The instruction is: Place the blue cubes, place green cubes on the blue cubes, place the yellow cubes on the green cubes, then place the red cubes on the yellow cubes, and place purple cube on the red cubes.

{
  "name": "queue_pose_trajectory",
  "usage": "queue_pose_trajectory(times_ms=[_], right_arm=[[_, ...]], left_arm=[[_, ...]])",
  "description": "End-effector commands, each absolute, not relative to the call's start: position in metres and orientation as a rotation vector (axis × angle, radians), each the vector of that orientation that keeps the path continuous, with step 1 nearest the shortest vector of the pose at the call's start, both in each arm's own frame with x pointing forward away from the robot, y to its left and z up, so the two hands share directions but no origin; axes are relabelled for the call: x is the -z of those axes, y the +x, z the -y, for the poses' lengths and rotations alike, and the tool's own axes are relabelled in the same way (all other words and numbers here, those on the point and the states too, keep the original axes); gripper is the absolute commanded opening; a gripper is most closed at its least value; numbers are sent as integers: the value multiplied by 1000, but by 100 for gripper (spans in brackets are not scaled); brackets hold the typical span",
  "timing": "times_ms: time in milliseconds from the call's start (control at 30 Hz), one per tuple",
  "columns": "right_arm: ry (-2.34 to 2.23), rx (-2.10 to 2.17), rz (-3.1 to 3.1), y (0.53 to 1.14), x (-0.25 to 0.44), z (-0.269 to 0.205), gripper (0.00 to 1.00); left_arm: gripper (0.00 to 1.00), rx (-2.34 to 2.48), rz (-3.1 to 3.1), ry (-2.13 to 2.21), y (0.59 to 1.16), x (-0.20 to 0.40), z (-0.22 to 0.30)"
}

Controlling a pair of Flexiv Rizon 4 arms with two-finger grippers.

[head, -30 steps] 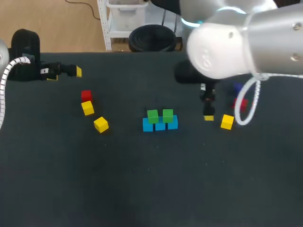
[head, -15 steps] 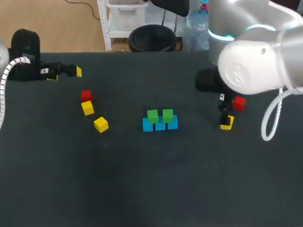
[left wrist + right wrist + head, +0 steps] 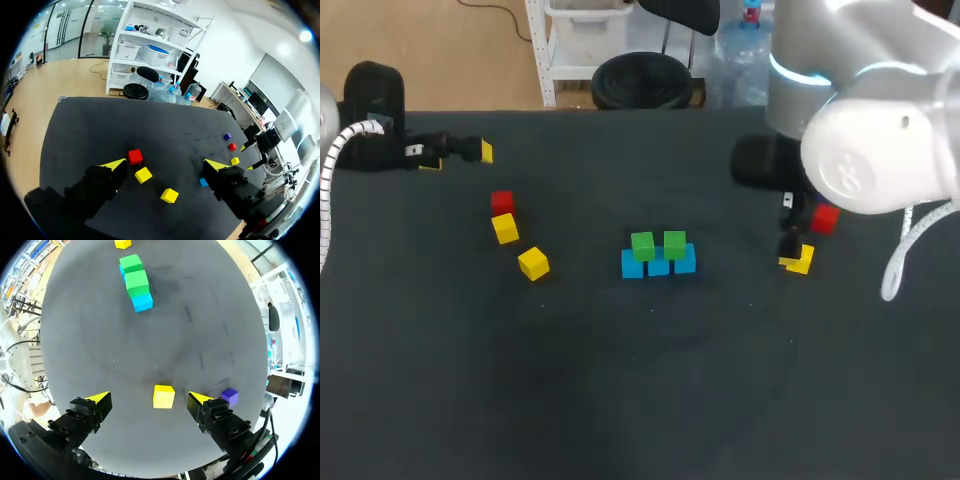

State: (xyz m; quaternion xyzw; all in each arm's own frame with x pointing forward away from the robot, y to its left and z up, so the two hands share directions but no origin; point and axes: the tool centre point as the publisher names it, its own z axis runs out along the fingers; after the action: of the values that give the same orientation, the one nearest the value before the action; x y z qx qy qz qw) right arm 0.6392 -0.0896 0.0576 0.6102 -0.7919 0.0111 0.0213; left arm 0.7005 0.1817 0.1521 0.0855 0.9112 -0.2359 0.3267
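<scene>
**Right arm** [image 3: 865, 150]: enters from the right. Its bulky elbow is high over the bench [image 3: 650, 390] and its wrist points down.

**Right tool** [image 3: 147, 398]: low over the bench, fingers spread wide, gripping nothing.

**Yellow cube** [image 3: 163, 396]: flat on the bench between the right tool's fingers. There is a gap on each side and neither finger touches it. It sits closer to the finger on the purple cube's side.

**Purple cube** [image 3: 229, 395]: on the bench just outside that same finger, apart from the yellow cube.

**Red cube** [image 3: 825, 218]: in the head view, just beyond the right tool and partly hidden by the arm.

**Blue cubes** [image 3: 684, 261]: three in a row with small gaps, well ahead of the right tool, with open bench between.

**Green cubes** [image 3: 642, 245]: two side by side, resting on top of the blue row.

**Left arm** [image 3: 370, 135]: at the far left edge of the bench, forearm roughly level.

**Left tool** [image 3: 165, 165]: fingers wide apart, holding nothing.

**Second red cube** [image 3: 135, 156]: ahead of the left tool, nearest its fingers and untouched.

**Spare yellow cubes**: one [image 3: 143, 174] sits just beside the second red cube. The other [image 3: 169, 195] lies a little apart, toward the blue row. The three form a loose line.
</scene>
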Motion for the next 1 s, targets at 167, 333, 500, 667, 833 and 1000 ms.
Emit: queue_pose_trajectory(times_ms=[167,333,500,667,833,1000], right_arm=[[1913,-44,2445,635,-57,87,100],[1936,-16,2433,635,-54,86,100],[1936,-16,2433,635,-54,86,100],[1936,-16,2433,635,-54,86,100],[1936,-16,2433,635,-54,86,100],[1947,-17,2433,636,-55,84,100]], left_arm=[[100,630,-2378,230,700,-150,-184],[100,630,-2378,230,700,-150,-184],[100,630,-2378,230,700,-150,-184],[100,630,-2378,230,700,-150,-184],[100,630,-2378,230,700,-150,-184],[100,630,-2378,230,700,-150,-184]])
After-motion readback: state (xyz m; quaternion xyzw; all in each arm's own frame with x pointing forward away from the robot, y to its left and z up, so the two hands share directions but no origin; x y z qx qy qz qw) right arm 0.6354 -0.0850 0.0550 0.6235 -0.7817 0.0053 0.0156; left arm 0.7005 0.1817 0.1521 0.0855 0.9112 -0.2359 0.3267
